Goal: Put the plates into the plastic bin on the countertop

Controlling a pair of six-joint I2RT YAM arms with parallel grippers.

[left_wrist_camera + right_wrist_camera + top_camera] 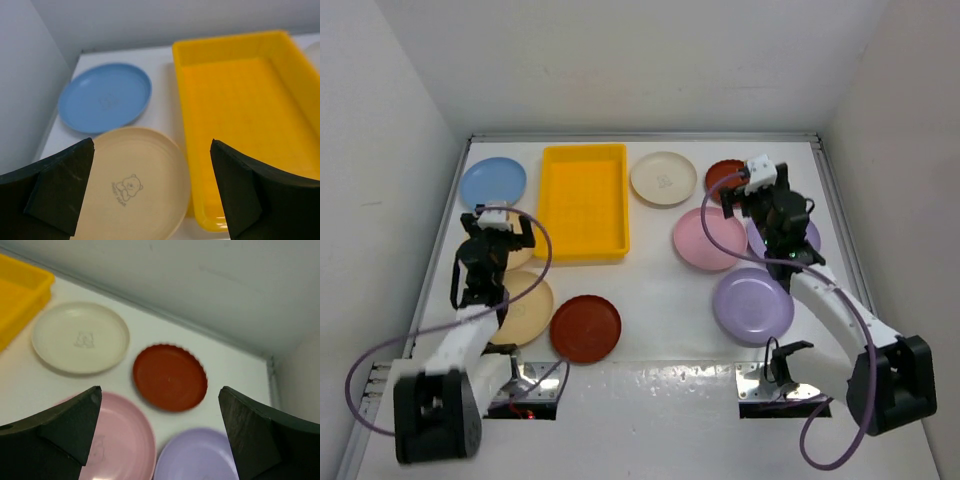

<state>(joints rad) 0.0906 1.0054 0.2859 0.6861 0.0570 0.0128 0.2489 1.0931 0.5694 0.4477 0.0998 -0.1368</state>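
Left gripper (151, 187) is hovering wide open, lining up the round tan plastic plate (135, 165); rim-pinch probably coming next, yellow rectangular plastic bin (227, 42) sitting at 2 o'clock.

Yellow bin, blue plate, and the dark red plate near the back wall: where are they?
yellow bin (583, 200), overhead view, its bare floor
blue plate (105, 97), left wrist view, its middle
dark red plate (170, 377), right wrist view, its middle

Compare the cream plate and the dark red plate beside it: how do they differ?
The cream plate has a smooth rim; the dark red plate has a scalloped one. The cream plate carries a bear print; the dark red plate shows none. Both lie flat on the countertop, outside the yellow bin.
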